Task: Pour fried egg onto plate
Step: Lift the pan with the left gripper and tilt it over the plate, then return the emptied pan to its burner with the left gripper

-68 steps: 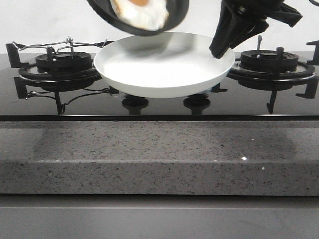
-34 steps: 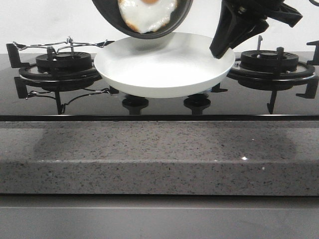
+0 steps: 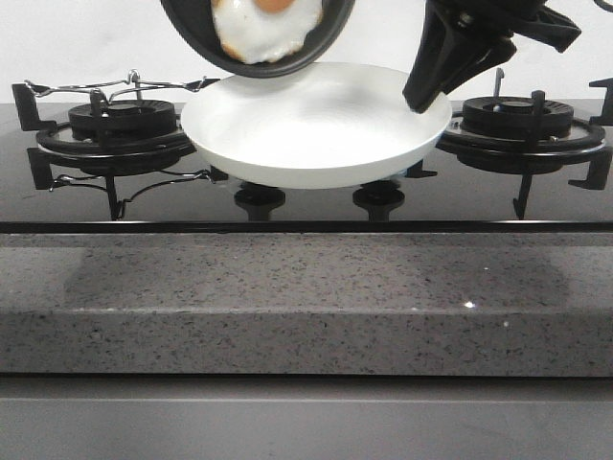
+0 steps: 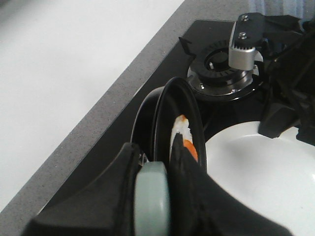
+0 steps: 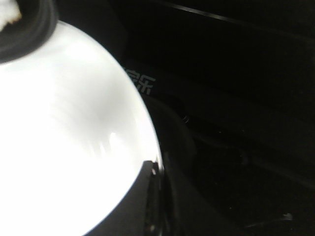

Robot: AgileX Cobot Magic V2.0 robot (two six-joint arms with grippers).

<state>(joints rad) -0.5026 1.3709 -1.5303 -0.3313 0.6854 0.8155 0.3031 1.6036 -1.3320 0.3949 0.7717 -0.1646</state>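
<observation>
- Front view: the fried egg (image 3: 263,27) has a ragged white edge, browned in spots, and an orange yolk at the top of the frame. It clings to the inner face of a black frying pan (image 3: 257,36) that is tipped steeply toward the camera.
- The pan hangs over the far left part of the plate (image 3: 316,125), its lower rim just above the plate's rim. The plate is wide, glossy white and bare inside, held up above the hob (image 3: 306,196) between the left burner (image 3: 120,129) and the right burner (image 3: 522,120).
- The right pincer (image 3: 426,96) reaches down to the plate's far right rim, pinching it. The grey speckled worktop (image 3: 306,297) in front carries nothing.
- Left wrist view: the left pincer (image 4: 162,196) is pressed together on the pan's handle (image 4: 152,196), a pale green piece between its dark fingers. The egg (image 4: 184,142) shows as a thin white and orange strip on the pan's upright face, just beyond the fingers; the plate (image 4: 261,182) lies beside and below it.
- Right wrist view: the plate (image 5: 64,147) fills the left part of the frame, blown out white. A dark finger (image 5: 145,206) lies on its rim. The pan's rim (image 5: 29,34) overhangs the far edge, with a scrap of egg (image 5: 10,12) in the corner.
</observation>
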